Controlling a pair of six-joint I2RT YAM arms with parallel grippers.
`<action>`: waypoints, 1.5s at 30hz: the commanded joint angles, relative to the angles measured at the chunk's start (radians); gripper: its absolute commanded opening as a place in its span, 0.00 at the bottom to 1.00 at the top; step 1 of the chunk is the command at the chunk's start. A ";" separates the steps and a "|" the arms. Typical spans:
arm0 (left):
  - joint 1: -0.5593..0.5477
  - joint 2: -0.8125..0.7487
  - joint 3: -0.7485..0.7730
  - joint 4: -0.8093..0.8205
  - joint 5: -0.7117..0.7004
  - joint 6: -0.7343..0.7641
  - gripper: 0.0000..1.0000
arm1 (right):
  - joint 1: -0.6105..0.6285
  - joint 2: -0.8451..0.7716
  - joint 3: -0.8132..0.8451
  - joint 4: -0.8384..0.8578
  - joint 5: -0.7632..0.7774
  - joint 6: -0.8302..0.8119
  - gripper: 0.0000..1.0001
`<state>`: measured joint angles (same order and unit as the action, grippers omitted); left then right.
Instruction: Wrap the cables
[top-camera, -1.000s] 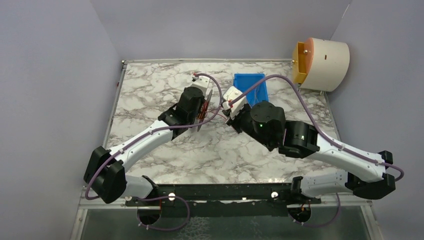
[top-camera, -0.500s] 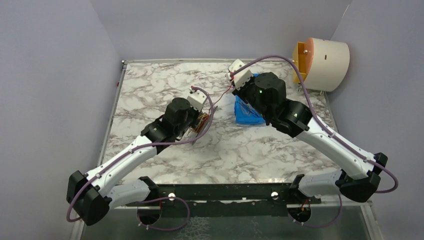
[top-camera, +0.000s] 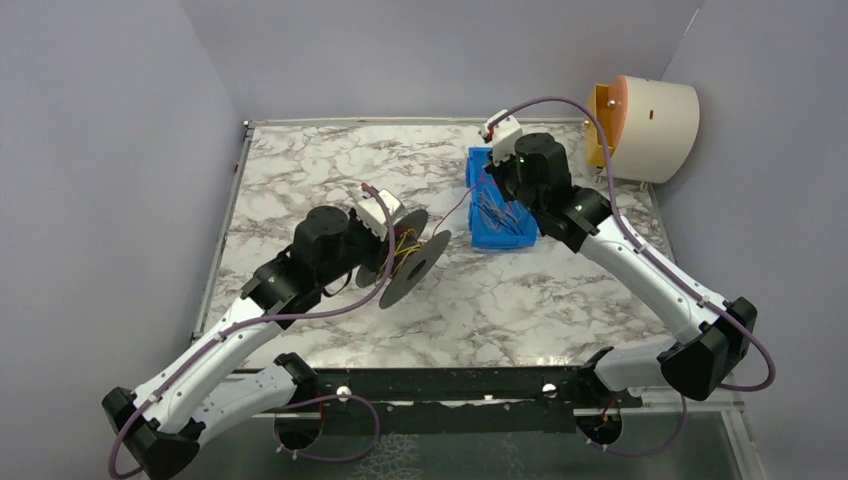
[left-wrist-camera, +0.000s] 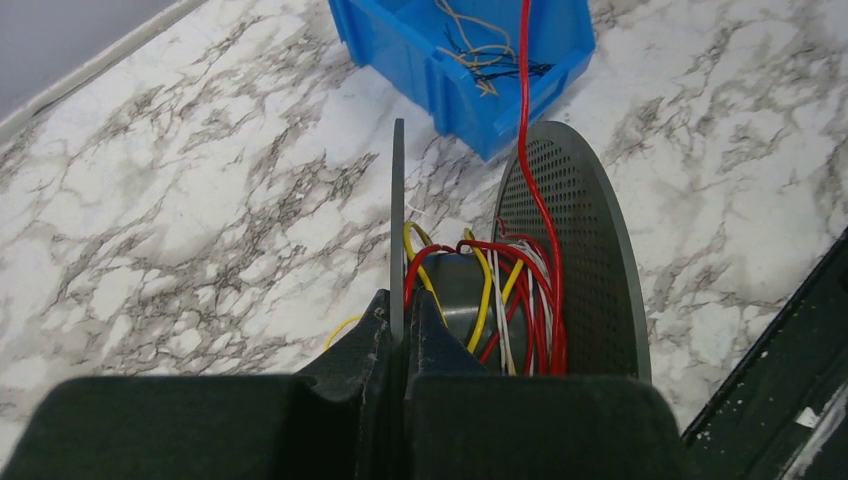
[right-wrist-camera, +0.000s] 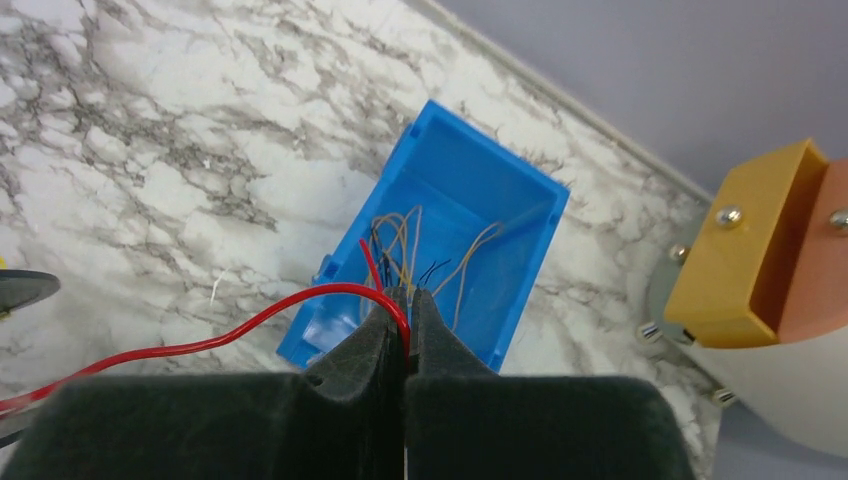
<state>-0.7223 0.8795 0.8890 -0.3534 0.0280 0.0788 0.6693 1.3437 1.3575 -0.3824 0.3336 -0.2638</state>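
I'm working in a robotics lab cell: plain grey partition walls (top-camera: 100, 150) close round a marble-patterned table (top-camera: 290, 180), and a black metal mounting rail (top-camera: 450, 381) runs along its near edge.

A spool (top-camera: 415, 270) is above the middle of the tabletop (top-camera: 300, 170), held by one flange in my left gripper, with wound cables (left-wrist-camera: 520, 300) around its core. Right of it, further back, sits a bin (top-camera: 498, 240) holding loose cables (right-wrist-camera: 395, 245). A single cable (left-wrist-camera: 523, 80) stretches from the spool to above the bin.
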 joint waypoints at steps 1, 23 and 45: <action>-0.003 -0.071 0.142 -0.021 0.097 -0.057 0.00 | -0.062 0.006 -0.074 0.042 -0.139 0.128 0.01; -0.003 -0.089 0.391 0.091 0.061 -0.368 0.00 | -0.079 -0.094 -0.641 0.437 -0.792 0.467 0.01; -0.003 -0.024 0.388 0.196 0.066 -0.493 0.00 | -0.077 -0.229 -0.874 0.880 -0.964 0.705 0.16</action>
<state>-0.7223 0.8734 1.2350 -0.3325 0.0818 -0.3782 0.5953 1.1492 0.4805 0.4908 -0.6514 0.4412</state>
